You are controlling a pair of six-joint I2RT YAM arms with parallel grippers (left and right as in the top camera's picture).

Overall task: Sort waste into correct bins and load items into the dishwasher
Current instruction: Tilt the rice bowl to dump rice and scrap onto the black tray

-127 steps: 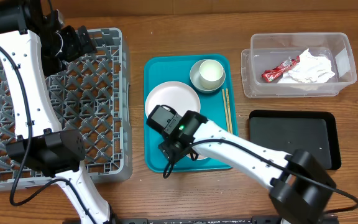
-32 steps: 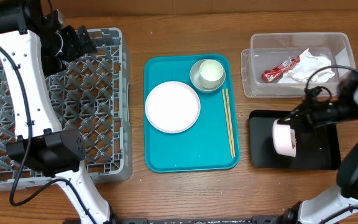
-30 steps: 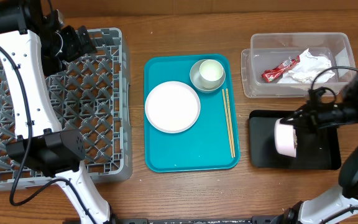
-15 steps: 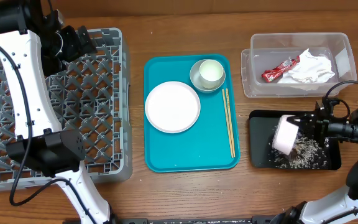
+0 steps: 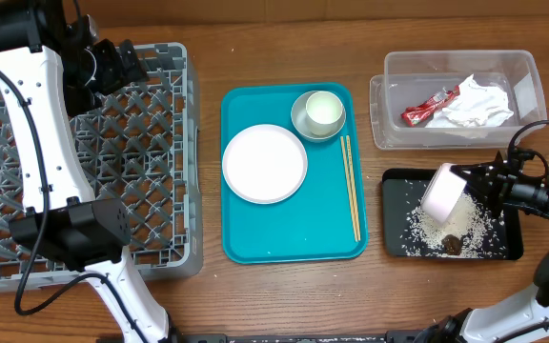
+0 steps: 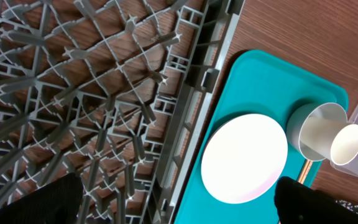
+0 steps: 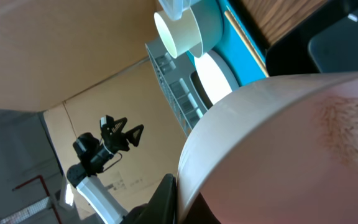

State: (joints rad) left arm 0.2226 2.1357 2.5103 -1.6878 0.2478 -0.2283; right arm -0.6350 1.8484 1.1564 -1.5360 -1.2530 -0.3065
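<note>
Our right fingers are clamped on the rim of a small white bowl, which hangs steeply tipped above the black tray. In the right wrist view the bowl's pale wall fills most of the picture, with one dark finger against it at the lower edge. Under the bowl, loose white rice grains lie scattered over the tray's floor. A small brown food lump sits among them, close to the tray's near edge. Just beyond the black tray, at the far right of the bench, stands the clear tub. Inside it a red snack wrapper lies against a crumpled white napkin.

Our left fingers are spread wide apart and hold nothing. They hover over the far part of the grey dish rack, which takes up the left side of the bench. The left wrist view looks down past them onto the rack's lattice floor and its right wall.

Between the rack and the two bins lies the teal tray. On its left half rests the white round plate. In its far right corner a cup stands inside a pale bowl. The wooden chopsticks lie side by side along the tray's right edge, running from far to near.
</note>
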